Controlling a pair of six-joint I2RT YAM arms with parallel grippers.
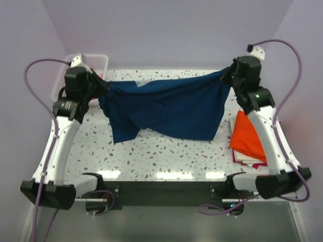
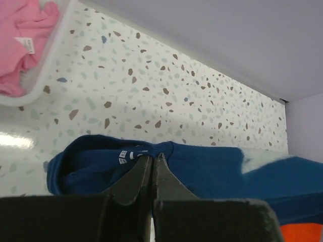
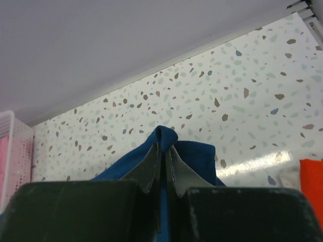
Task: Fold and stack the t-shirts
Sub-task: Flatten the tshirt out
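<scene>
Left fingers (image 2: 135,182), right fingers (image 3: 149,169) pinch bunched navy t-shirt (image 1: 171,108)

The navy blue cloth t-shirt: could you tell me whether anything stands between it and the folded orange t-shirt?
Nothing visible does. The navy blue cloth t-shirt hangs from the left end effector and right end effector; only speckled table lies between it and the folded orange t-shirt.

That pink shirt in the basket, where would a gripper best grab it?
Probably a raised fold of the pink shirt, coming straight down from above: it lies crumpled, and the basket walls block the sides.
</scene>
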